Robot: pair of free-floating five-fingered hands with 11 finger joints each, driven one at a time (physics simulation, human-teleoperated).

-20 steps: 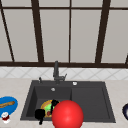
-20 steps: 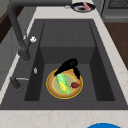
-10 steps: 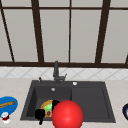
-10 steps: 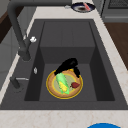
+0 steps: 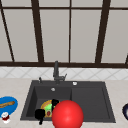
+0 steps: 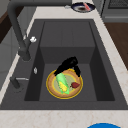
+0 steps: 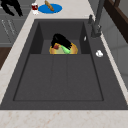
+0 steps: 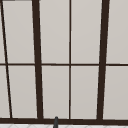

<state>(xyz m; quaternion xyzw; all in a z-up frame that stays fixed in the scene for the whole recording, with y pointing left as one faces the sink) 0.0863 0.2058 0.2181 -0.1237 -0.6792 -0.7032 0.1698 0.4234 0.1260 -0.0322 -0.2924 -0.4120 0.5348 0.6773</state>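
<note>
Right hand down in sink basin, fingers open by green corn cob lying on yellow plate w/ a red bit beside it; left hand hangs at sink's front-left edge, fingers can't tell; big red ball blocks front view of plate; faucet behind; blue plate w/ bread on table at left, small jar next to it; no readable writing

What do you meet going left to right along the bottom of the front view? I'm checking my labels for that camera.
Blue plate with a small red-and-white jar at its near edge, left hand, yellow plate in the sink basin, big red ball, dark bowl.
</note>
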